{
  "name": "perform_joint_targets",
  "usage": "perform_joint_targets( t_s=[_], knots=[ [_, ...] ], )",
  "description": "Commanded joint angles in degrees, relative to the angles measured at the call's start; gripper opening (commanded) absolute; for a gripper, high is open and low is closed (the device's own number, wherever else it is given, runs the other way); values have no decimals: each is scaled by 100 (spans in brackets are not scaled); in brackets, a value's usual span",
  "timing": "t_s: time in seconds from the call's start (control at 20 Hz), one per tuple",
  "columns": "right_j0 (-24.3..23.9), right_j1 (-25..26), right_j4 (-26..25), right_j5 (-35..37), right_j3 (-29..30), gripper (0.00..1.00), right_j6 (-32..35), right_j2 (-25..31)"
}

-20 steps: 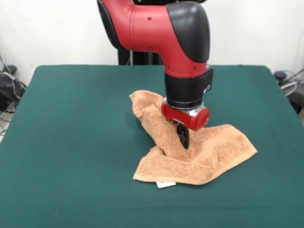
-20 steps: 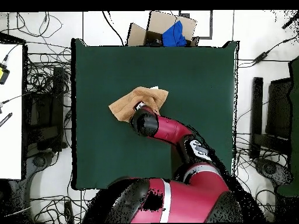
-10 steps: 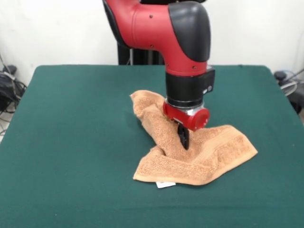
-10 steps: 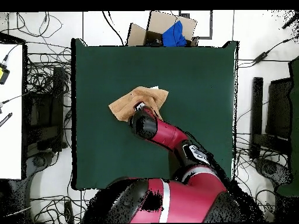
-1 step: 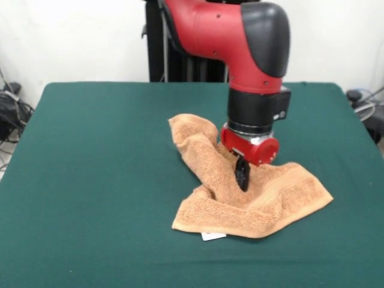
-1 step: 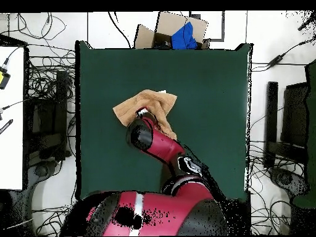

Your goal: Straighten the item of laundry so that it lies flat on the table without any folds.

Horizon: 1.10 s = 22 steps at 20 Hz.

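Front view: light orange-tan terry-cloth towel [image 5: 240, 201] sits crumpled on the dark green felt-covered surface [image 5: 90, 180], right of centre. One raised fold runs from its far-left corner toward the middle; the near and right parts lie flatter. Small white tag [image 5: 213, 236] pokes out at the near edge. Red and black arm [image 5: 252, 66] comes down over the towel; black end effector [image 5: 242, 174] is pressed into the cloth at the fold, fingers together, apparently pinching towel fabric.

Bright, even light from above. Soft dark shadow on the table [image 5: 90, 180] just under the towel [image 5: 276, 198] edge. No glare. Front view clear; overhead view a bit grainy.
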Motion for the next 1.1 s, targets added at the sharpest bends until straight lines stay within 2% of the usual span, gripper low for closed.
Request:
perform_joint_targets(
  t_s=[0.05,0.4,0.7,1.1],
  knots=[
    [742,619,736,66,702,0,1881,487],
    [635,258,970,245,1111,0,1741,703],
    [714,-158,1226,670,1329,0,1566,560],
    [923,-778,1530,1613,1456,0,1390,187]
  ],
)
